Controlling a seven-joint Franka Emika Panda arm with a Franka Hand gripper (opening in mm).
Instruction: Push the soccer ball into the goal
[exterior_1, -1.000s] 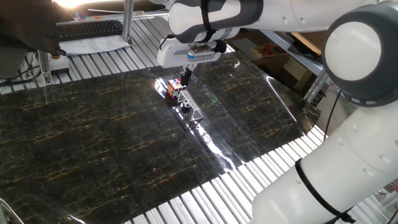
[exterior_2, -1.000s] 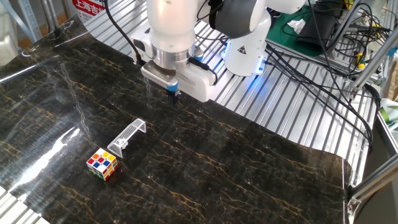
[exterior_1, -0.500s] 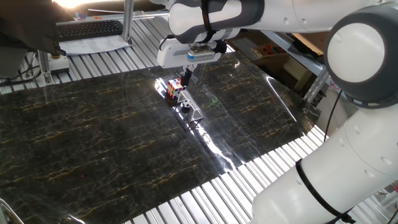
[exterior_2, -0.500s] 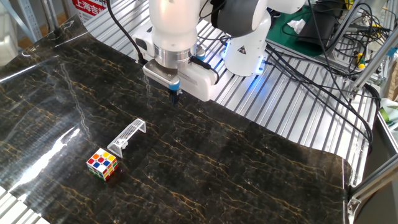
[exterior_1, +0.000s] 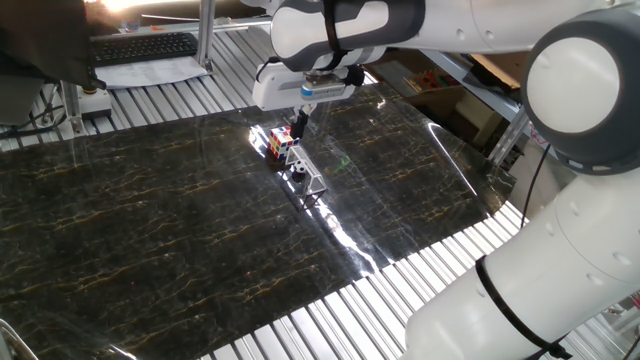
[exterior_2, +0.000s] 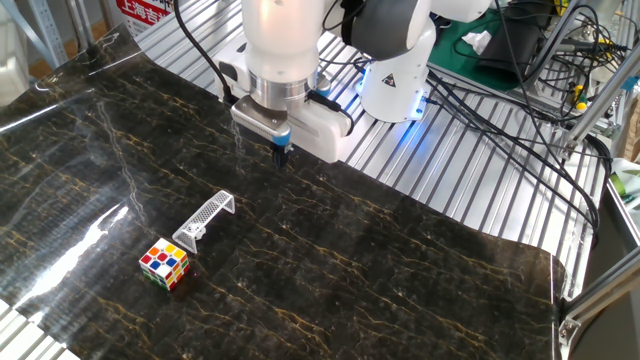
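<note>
Held above the dark marbled surface (exterior_2: 420, 250), the claw (exterior_2: 281, 154) points straight down with its 2 fingers pressed close together and nothing gripped between them. It hangs clear of the surface and touches no object.

Seen from the other fixed view, the goal (exterior_2: 205, 220) lies at about 7 o'clock from the claw, a small silvery frame with thin bars. Just beyond it, again toward 7 o'clock, sits a multicoloured puzzle cube (exterior_2: 164, 265), near the goal but not touching it.

In one fixed view, the claw (exterior_1: 299, 127) appears directly over the cube (exterior_1: 277, 141), with the goal (exterior_1: 309, 179) at 5 o'clock from the cube. A tiny dark-and-white speck, taken to be the soccer ball (exterior_1: 298, 172), is seen against the goal frame at its cube-side end. Whether it rests inside the frame or just at its mouth cannot be told at this size, and in the other fixed view the ball cannot be made out at all.

The push is judged to be finished or nearly so. If the ball is only at the mouth, 1 short nudge would remain.
</note>
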